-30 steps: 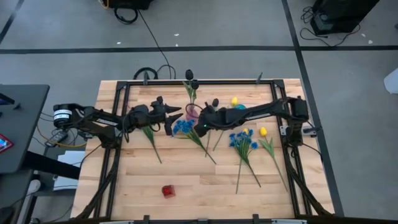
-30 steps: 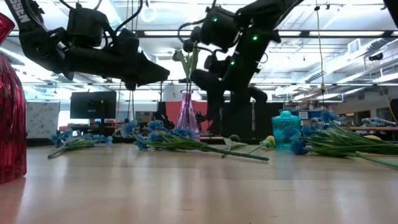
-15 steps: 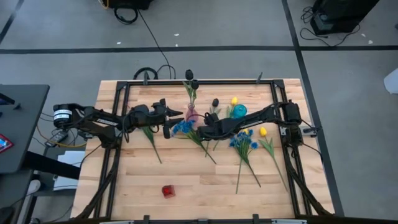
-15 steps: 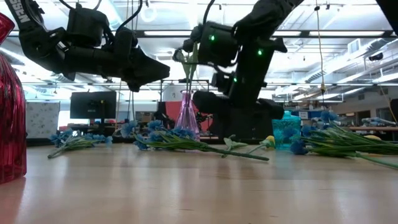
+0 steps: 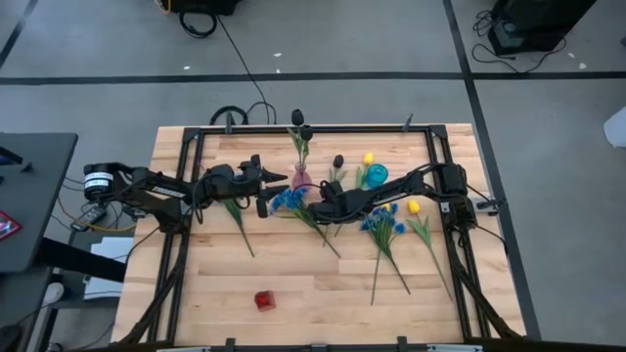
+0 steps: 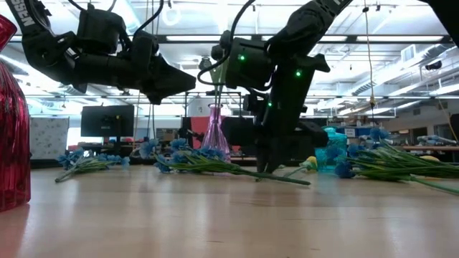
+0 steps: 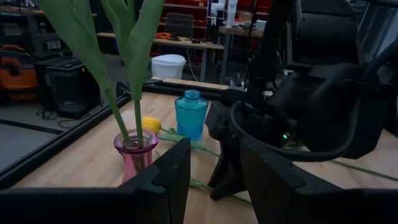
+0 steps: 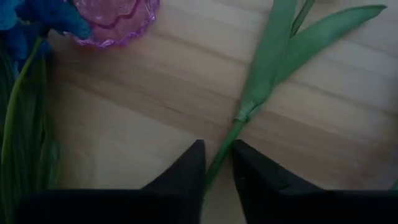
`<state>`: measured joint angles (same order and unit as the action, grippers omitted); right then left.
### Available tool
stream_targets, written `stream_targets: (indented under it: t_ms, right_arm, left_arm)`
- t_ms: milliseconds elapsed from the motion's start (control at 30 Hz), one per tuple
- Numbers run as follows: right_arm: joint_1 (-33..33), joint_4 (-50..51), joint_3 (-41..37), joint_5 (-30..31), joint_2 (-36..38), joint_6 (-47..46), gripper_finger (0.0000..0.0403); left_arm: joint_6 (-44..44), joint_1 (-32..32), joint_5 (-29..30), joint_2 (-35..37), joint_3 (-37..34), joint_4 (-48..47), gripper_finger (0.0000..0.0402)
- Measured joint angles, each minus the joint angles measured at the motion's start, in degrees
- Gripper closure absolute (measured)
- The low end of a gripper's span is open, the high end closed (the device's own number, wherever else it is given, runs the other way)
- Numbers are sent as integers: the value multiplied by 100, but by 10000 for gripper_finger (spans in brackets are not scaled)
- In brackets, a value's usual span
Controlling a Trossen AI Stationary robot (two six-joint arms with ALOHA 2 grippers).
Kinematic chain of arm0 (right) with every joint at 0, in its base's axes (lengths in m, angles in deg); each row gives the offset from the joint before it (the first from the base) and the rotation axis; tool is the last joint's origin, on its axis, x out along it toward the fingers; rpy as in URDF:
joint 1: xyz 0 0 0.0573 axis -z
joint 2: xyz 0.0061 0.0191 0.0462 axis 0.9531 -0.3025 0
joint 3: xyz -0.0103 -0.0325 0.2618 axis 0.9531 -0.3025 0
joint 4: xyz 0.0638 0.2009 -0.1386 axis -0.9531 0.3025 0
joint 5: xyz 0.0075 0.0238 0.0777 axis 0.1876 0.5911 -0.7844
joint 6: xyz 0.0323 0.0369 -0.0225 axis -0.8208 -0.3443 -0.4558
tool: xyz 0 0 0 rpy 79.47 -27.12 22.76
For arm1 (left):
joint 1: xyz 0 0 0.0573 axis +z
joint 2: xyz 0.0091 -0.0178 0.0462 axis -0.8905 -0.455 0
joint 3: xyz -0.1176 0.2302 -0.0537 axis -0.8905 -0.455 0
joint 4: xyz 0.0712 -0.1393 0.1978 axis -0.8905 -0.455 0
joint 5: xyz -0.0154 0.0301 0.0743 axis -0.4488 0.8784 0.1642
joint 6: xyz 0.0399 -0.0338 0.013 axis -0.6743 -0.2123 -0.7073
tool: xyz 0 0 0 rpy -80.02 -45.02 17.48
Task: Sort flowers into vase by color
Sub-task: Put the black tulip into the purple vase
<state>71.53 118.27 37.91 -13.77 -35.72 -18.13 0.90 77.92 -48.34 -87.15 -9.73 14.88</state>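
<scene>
A dark tulip (image 5: 338,161) lies on the table between the pink vase (image 5: 300,179) and the teal vase (image 5: 377,174), its green stem (image 8: 239,118) running toward the near edge. My right gripper (image 5: 315,205) stands over this stem, pointing down, closing on it. Two dark tulips (image 5: 301,123) stand in the pink vase and a yellow tulip (image 5: 369,157) lies beside the empty teal one. My left gripper (image 5: 274,188) hovers open left of the pink vase, holding nothing. Blue flowers (image 5: 287,198) lie between the two grippers. My right gripper is closing its two fingers around the dark tulip's stem (image 8: 219,160), just below where the leaves branch off. The fingers (image 6: 264,166) come from above, pointing down, and reach the table top. The stem and its leaves (image 8: 273,56) lie flat on the wood.
Another blue bunch (image 5: 380,217) and a yellow tulip (image 5: 414,206) lie right of the right gripper, stems toward the near edge. A blue flower's stem (image 5: 240,227) lies under the left arm. A red vase (image 5: 264,299) stands near the front edge, with bare wood around it.
My right gripper has come down from well above the table to the table top, tipping until its fingers point down at the dark tulip's stem. The arm has lowered with it. The flowers lie where they were.
</scene>
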Motion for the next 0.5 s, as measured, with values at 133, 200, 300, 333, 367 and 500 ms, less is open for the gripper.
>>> stream_targets:
  t_ms: [133,200,300,333,367,500]
  right_arm:
    - [7,89,0,-56,-1,97,383]
    - [7,129,0,-30,4,208,393]
    - [9,238,-19,-22,105,232,386]
    - [12,311,-29,13,164,240,385]
    - [13,421,-43,47,230,250,385]
    - [16,599,-39,438,580,275,394]
  left_arm:
    - [-115,0,16,0,1,1,255]
    - [-115,0,16,0,1,1,255]
    - [-78,0,14,0,1,1,255]
    - [-39,0,10,0,1,-3,255]
    - [26,0,7,0,1,-6,255]
    - [14,1,7,13,-1,-3,255]
